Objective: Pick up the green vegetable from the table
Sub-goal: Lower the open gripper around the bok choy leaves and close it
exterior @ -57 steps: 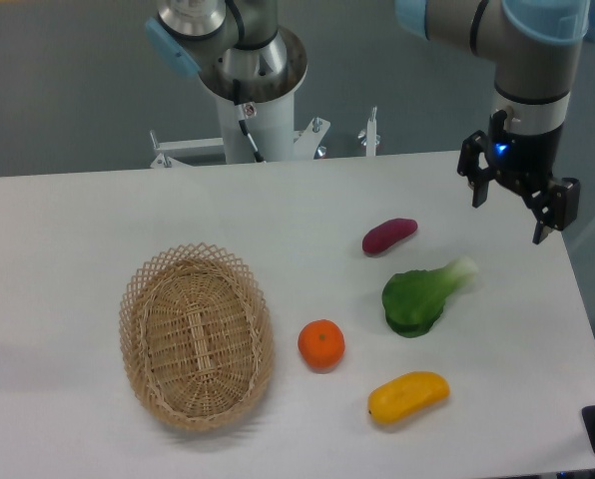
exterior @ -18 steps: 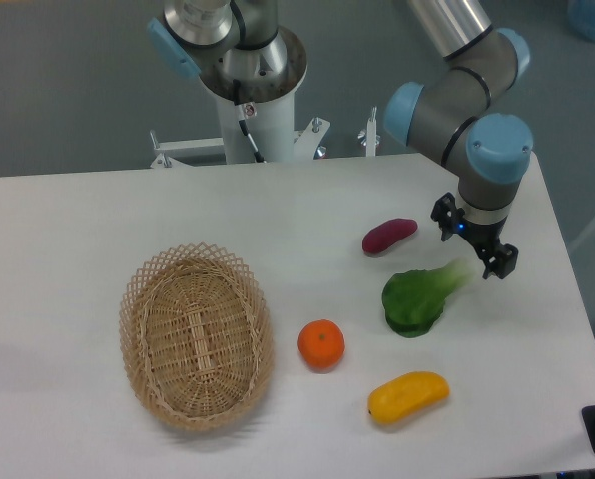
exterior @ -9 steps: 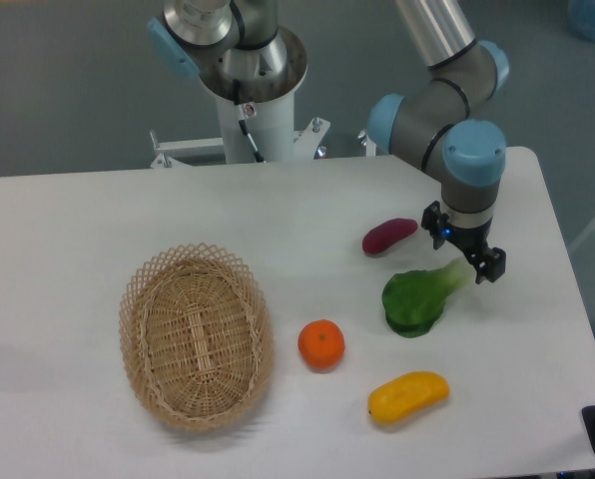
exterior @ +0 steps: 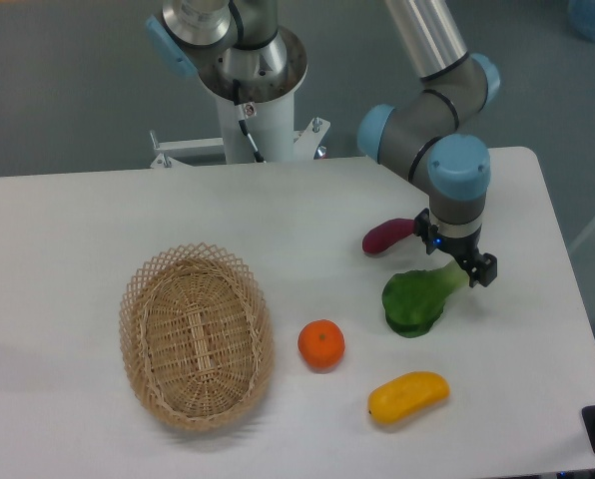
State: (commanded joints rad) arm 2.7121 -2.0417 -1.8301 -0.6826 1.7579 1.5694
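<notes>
The green vegetable [exterior: 413, 300] lies on the white table [exterior: 278, 220] at the right, its dark leafy head toward the front and its pale stalk pointing back-right. My gripper [exterior: 453, 257] hangs low over the stalk end, open, one finger on each side of the stalk. The fingers have not closed on it. The stalk tip is partly hidden behind the gripper.
A purple oblong vegetable [exterior: 387, 236] lies just left of the gripper. An orange [exterior: 320, 344] and a yellow oblong fruit [exterior: 407, 395] sit nearer the front. A wicker basket [exterior: 196, 333] stands at the left. The table's right edge is close to the gripper.
The arm has come down and leftward from the table's right edge. The gripper now straddles the stalk. The vegetable has not moved.
</notes>
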